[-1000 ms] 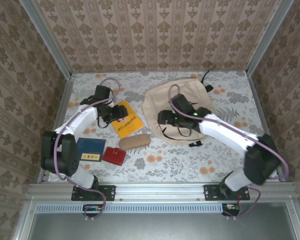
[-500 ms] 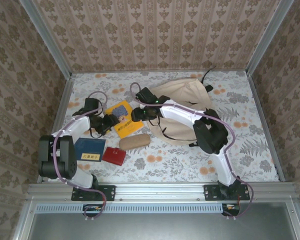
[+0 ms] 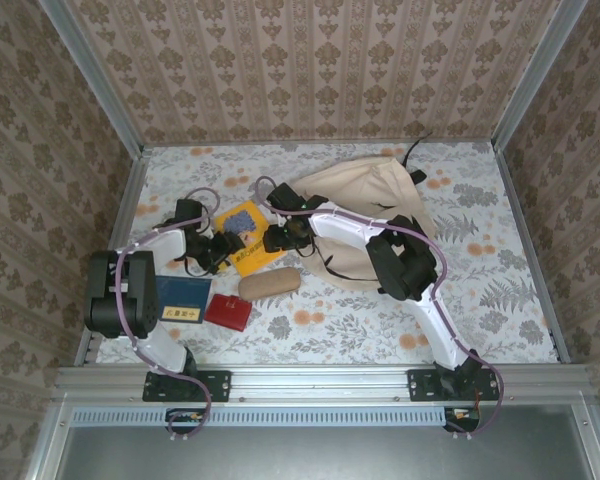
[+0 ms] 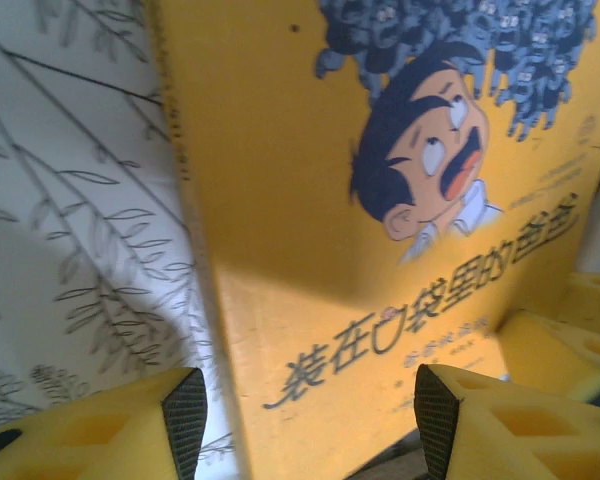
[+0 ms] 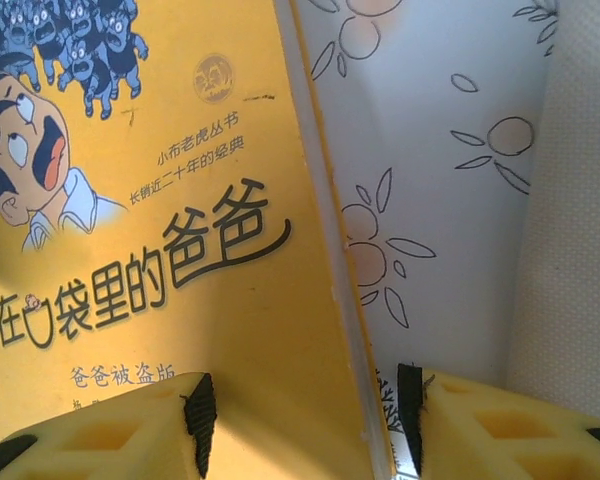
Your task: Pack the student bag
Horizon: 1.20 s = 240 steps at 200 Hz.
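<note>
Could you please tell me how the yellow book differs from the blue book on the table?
The yellow book has a cartoon boy on its cover; the blue book is plain with a small pale label. The yellow book lies askew, with the left gripper and right gripper over its opposite edges; the blue book lies nearer the front, untouched. Both lie flat on the table, outside the bag.

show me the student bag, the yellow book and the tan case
student bag (image 3: 375, 195), top external view, bare beige fabric near its top
yellow book (image 4: 280, 200), left wrist view, plain cover left of the cartoon face
tan case (image 3: 269, 283), top external view, middle of its top
</note>
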Each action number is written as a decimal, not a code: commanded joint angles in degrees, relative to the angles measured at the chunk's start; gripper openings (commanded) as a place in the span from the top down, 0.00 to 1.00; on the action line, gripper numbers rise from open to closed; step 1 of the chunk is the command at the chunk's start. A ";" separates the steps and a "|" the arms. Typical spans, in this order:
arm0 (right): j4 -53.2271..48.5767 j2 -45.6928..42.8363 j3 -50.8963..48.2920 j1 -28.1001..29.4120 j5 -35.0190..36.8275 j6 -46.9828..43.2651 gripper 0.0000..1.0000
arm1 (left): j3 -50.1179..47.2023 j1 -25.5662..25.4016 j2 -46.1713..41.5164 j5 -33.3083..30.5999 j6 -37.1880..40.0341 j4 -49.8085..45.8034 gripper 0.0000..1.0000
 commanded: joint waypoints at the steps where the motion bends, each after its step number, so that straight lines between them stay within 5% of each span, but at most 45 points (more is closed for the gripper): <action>1: -2.20 2.65 0.90 0.10 -3.43 0.90 0.48 | -0.57 0.28 1.83 4.90 -0.97 2.69 0.41; 117: -0.63 3.73 -0.25 -0.15 -7.55 2.74 0.53 | -5.24 -0.02 0.68 20.01 -5.29 20.71 0.45; 240: 0.79 3.42 -0.79 -0.85 -10.41 4.44 0.56 | -7.16 -1.14 -1.28 23.58 -7.55 28.06 0.47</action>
